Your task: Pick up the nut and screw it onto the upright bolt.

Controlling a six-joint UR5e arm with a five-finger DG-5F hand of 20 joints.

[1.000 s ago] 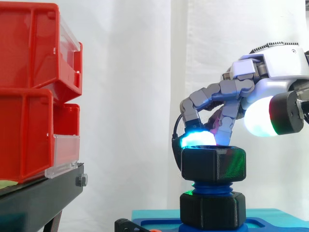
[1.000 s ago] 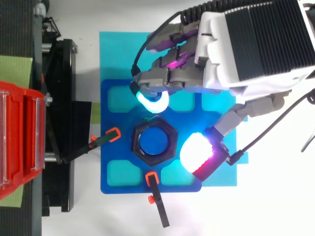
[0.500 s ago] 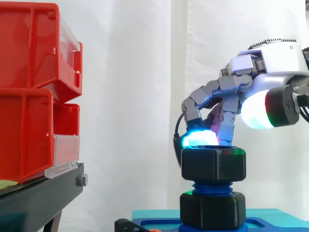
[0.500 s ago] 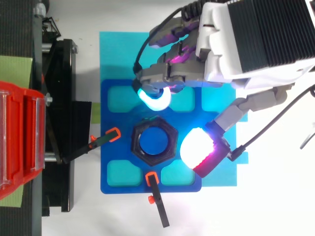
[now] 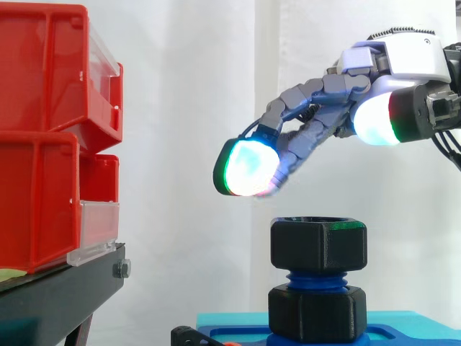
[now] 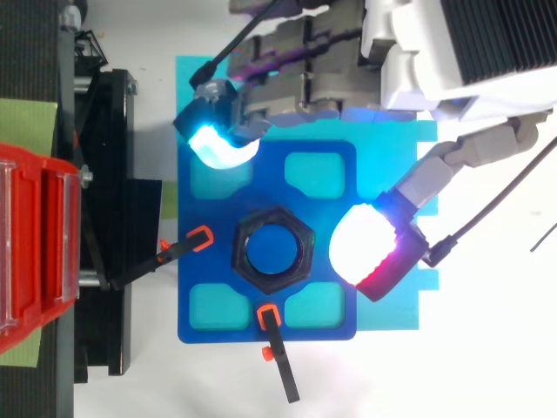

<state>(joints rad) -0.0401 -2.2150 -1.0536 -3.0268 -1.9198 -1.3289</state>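
A black hexagonal nut [image 5: 318, 245] [image 6: 271, 252] sits on top of the upright blue bolt [image 5: 315, 280], above a second black nut [image 5: 317, 313] lower on the thread. The bolt stands on a blue base plate [image 6: 265, 322]. The hand [image 5: 392, 68] [image 6: 452, 43] hovers above and to the right of the nut, apart from it. Its fingers [image 5: 302, 115] stretch out nearly straight toward the left, with a glowing pad [image 5: 246, 169] well above the nut. The thumb pad [image 6: 370, 246] glows white beside the nut. Nothing is held.
Red bins [image 5: 50, 137] stand stacked on a black stand [image 5: 57, 292] at the left. Two black clamps with orange tips [image 6: 196, 239] [image 6: 271, 326] lie on the base plate near the nut. A cyan mat [image 6: 392, 318] lies under the plate.
The fingers lifted off the nut's top and straightened out; the hand rose and drew back up and away. The nut stays on the bolt.
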